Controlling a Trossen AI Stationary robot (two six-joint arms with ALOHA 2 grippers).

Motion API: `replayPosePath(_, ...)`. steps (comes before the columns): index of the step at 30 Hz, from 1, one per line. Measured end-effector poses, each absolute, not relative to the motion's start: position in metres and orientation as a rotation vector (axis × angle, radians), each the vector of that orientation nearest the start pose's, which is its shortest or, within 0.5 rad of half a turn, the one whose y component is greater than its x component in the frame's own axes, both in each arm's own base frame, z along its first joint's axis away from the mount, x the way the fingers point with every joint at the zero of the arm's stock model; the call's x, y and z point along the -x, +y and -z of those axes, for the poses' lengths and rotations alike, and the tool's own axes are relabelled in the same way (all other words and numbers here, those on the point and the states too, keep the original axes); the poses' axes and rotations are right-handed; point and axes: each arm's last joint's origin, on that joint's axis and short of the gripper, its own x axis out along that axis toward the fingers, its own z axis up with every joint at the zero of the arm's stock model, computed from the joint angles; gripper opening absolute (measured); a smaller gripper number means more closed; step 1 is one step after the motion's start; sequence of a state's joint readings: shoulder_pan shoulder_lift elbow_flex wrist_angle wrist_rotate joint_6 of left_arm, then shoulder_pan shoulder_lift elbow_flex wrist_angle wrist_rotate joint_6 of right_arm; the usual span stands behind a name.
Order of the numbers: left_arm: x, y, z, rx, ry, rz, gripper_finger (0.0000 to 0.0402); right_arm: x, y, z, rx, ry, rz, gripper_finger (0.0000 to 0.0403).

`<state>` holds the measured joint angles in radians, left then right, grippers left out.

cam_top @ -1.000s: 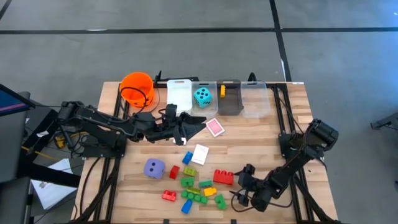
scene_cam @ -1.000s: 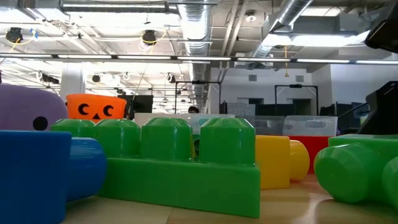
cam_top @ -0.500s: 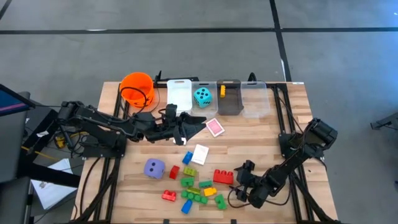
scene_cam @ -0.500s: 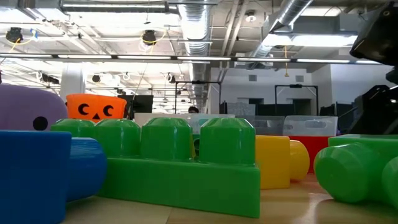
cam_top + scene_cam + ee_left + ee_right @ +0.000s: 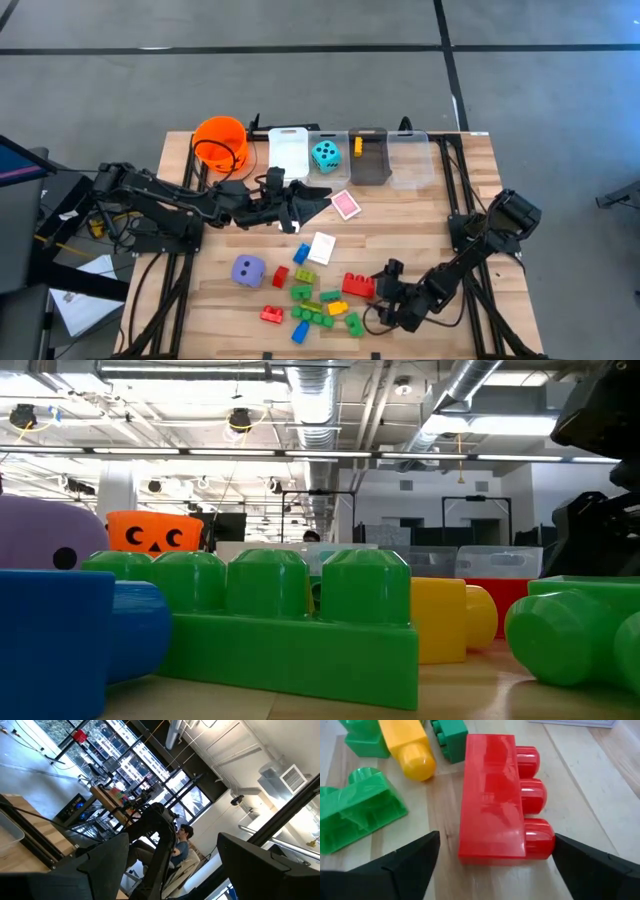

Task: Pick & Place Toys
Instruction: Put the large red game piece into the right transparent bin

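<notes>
Right gripper sits low at the near right of the table with its fingers spread apart and the near end of the red brick already between them; the brick lies on the wood, its nearest stud at the right-hand finger. That brick is a long glossy block on its side, its three round studs pointing away from the nearby pile. Close beside it in the right wrist view are a yellow brick and a green brick, the latter cut off at the picture's edge. From above, the red brick rests at the right end of the cluster of small bricks, with the purple die at the cluster's left and a white card just beyond it. The teal die already sits in a clear bin at the far edge, next to the white bin. Left gripper hovers mid-table near a pink card, fingers parted and empty. In the low view, big green bricks fill the foreground and hide part of the red brick.
</notes>
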<state>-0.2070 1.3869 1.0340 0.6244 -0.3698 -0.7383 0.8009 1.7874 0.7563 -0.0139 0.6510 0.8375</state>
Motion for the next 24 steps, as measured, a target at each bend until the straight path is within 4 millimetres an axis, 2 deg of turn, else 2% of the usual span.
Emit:
replayPosePath(9, -0.309, -0.054, -0.36, 0.808, -0.305, -0.06, 0.0298, -0.224, 0.199, -0.104, -0.133, 0.749, 0.217, 0.0259)
replayPosePath(13, -0.309, -0.054, -0.359, 0.808, -0.303, -0.061, 0.0298, -0.225, 0.199, -0.104, -0.171, 0.744, 0.235, 0.0259)
replayPosePath(18, -0.309, -0.054, -0.359, 0.808, -0.303, -0.061, 0.0298, -0.227, 0.201, -0.111, -0.136, 0.773, 0.251, 0.0259)
replayPosePath(24, -0.309, -0.054, -0.359, 0.813, -0.305, -0.06, 0.0298, -0.23, 0.195, -0.142, -0.106, 0.75, 0.31, 0.0259)
